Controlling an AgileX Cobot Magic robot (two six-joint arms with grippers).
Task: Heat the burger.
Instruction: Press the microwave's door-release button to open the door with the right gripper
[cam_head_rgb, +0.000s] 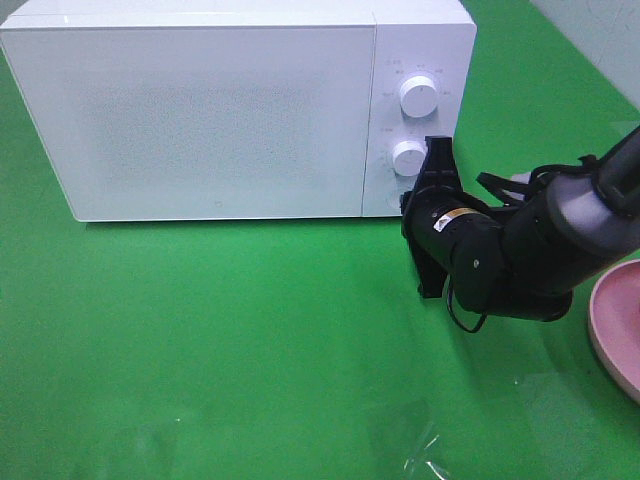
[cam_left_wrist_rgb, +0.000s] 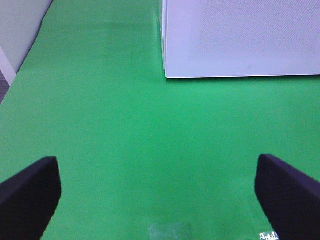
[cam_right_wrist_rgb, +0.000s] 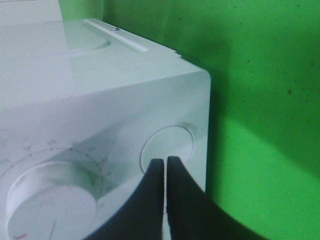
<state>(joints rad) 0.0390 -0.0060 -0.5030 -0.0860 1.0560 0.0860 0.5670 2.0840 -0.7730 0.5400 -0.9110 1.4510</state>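
Note:
The burger is in none of the views. The white microwave stands at the back with its door shut. It also shows in the left wrist view and the right wrist view. My right gripper is shut and empty. In the right wrist view its tips sit at the round button, beside the lower knob, on the control panel. I cannot tell whether they touch it. My left gripper is open and empty over the green cloth, well short of the microwave's front corner.
A round pink plate lies at the right edge, in front of the right arm, and what shows of it is bare. The upper knob and lower knob stand out from the panel. Green cloth covers the table.

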